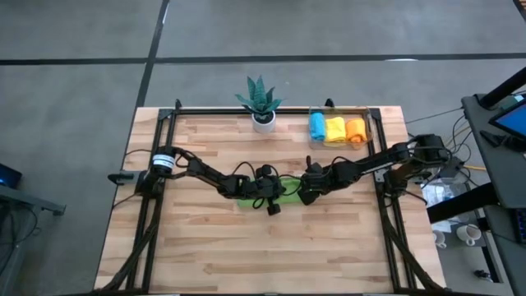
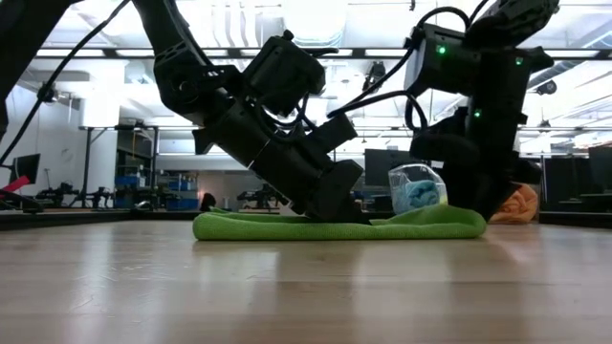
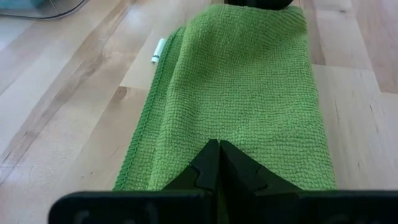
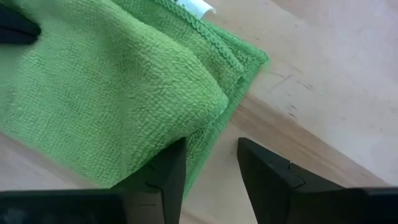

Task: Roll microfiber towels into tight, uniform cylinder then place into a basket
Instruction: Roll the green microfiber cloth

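The green towel [image 1: 265,187] lies long from left to right mid-table; the clenched left gripper [image 3: 219,163] presses its middle, and the right gripper [image 4: 210,163], fingers apart, straddles one end's raised fold.

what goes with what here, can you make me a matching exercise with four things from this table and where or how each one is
Things:
1. green towel
2. basket
3. potted plant
4. left gripper

States or places:
a. at the back edge of the table, left of the basket
b. shut, tips pressed down on the cloth
c. lying in the middle of the table between both arms
d. in the back right corner, holding blue, yellow and orange rolls

Pairs: 1-c, 2-d, 3-a, 4-b
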Robot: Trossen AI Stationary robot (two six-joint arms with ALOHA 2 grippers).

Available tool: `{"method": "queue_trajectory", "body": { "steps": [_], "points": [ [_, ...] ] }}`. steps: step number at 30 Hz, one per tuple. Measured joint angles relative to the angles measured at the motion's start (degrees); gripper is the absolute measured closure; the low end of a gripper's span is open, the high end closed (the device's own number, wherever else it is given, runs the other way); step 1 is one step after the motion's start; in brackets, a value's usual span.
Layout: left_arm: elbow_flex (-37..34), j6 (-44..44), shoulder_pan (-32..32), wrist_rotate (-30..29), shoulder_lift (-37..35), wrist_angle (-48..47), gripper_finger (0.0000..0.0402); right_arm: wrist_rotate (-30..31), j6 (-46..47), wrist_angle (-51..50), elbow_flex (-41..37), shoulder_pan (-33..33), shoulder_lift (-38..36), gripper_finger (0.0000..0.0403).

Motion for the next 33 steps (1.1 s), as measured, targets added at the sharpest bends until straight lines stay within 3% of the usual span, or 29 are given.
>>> {"method": "queue_trajectory", "body": {
  "steps": [6,13,33],
  "points": [
    [0.09,0.04,0.00,-0.06,0.00,-0.07,0.0402,0.81,-1.20,-0.69,0.64,0.02,0.77,0.0297],
    [0.04,0.07,0.00,-0.05,0.00,-0.07,0.0402,1.97,-4.54,0.68,0.57,0.00,0.98,0.0387],
    [-1.68,1.51,-0.06,0.01,-8.25,-6.93,0.0402,3.79,-7.64,-1.54,3.07,1.94,-5.99,0.0395]
  ]
}}
